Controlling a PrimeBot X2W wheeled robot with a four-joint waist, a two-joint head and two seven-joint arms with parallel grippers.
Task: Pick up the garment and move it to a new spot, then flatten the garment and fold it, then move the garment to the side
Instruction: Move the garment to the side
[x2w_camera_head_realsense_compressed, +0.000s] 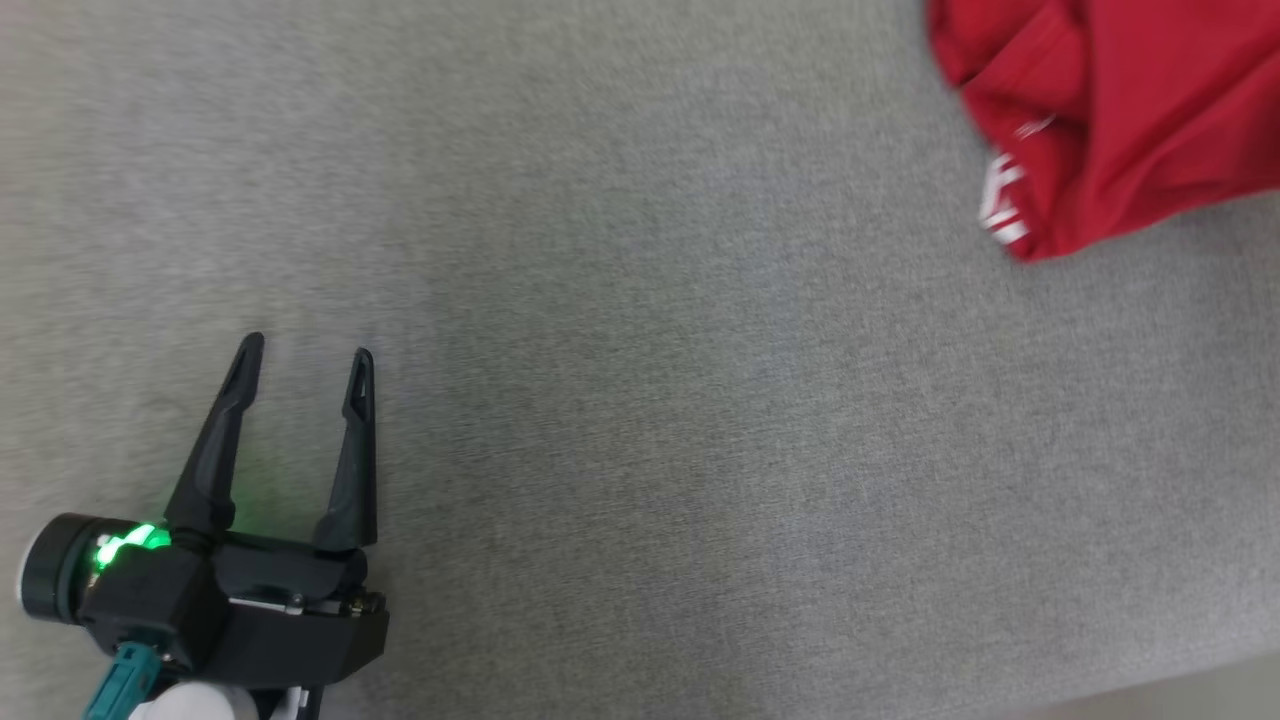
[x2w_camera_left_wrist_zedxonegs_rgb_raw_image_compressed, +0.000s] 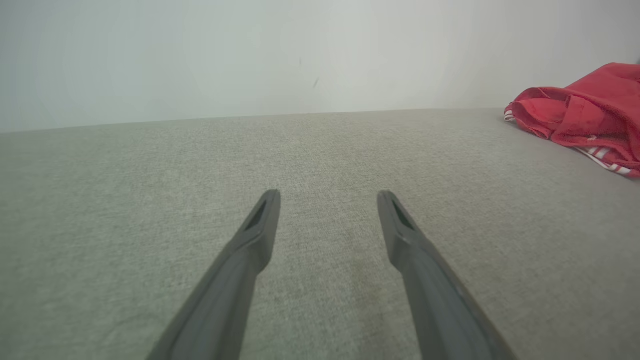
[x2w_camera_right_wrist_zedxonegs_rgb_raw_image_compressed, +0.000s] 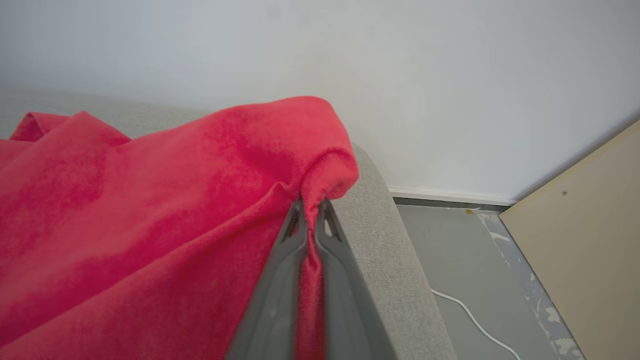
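- A red garment (x2w_camera_head_realsense_compressed: 1120, 110) lies bunched at about 2 o'clock in the head view, on a grey fabric-covered worktop (x2w_camera_head_realsense_compressed: 640, 400). Its edge runs out of the picture at the top and right.
- White markings (x2w_camera_head_realsense_compressed: 1005, 200) show along the garment's lower left hem, blurred in this view.
- The left end effector (x2w_camera_head_realsense_compressed: 308, 348) sits at 8 o'clock in the head view, fingers spread apart with nothing between them, well apart from the garment. A green light (x2w_camera_head_realsense_compressed: 130, 545) glows on its wrist.
- The left wrist view looks low across the worktop (x2w_camera_left_wrist_zedxonegs_rgb_raw_image_compressed: 150, 200) past the parted fingers of the left end effector (x2w_camera_left_wrist_zedxonegs_rgb_raw_image_compressed: 328, 195). The garment (x2w_camera_left_wrist_zedxonegs_rgb_raw_image_compressed: 585, 117) is a rumpled heap at 2 o'clock. Here the white marks read as red-and-white stripes (x2w_camera_left_wrist_zedxonegs_rgb_raw_image_compressed: 602, 160) along its near edge, and a pale wall (x2w_camera_left_wrist_zedxonegs_rgb_raw_image_compressed: 250, 50) rises behind.
- The right wrist view shows the right end effector (x2w_camera_right_wrist_zedxonegs_rgb_raw_image_compressed: 311, 205) closed on a fold of the garment (x2w_camera_right_wrist_zedxonegs_rgb_raw_image_compressed: 150, 225). The cloth is pinched between the two fingers and bulges over their tips.
- In that view the fabric looks soft and slightly fuzzy, draping toward 9 o'clock.
- It also takes in the worktop's rounded padded edge (x2w_camera_right_wrist_zedxonegs_rgb_raw_image_compressed: 390, 260), with a grey floor (x2w_camera_right_wrist_zedxonegs_rgb_raw_image_compressed: 450, 250), a white cable (x2w_camera_right_wrist_zedxonegs_rgb_raw_image_compressed: 470, 315) and a beige panel (x2w_camera_right_wrist_zedxonegs_rgb_raw_image_compressed: 585, 225) at 4 o'clock.
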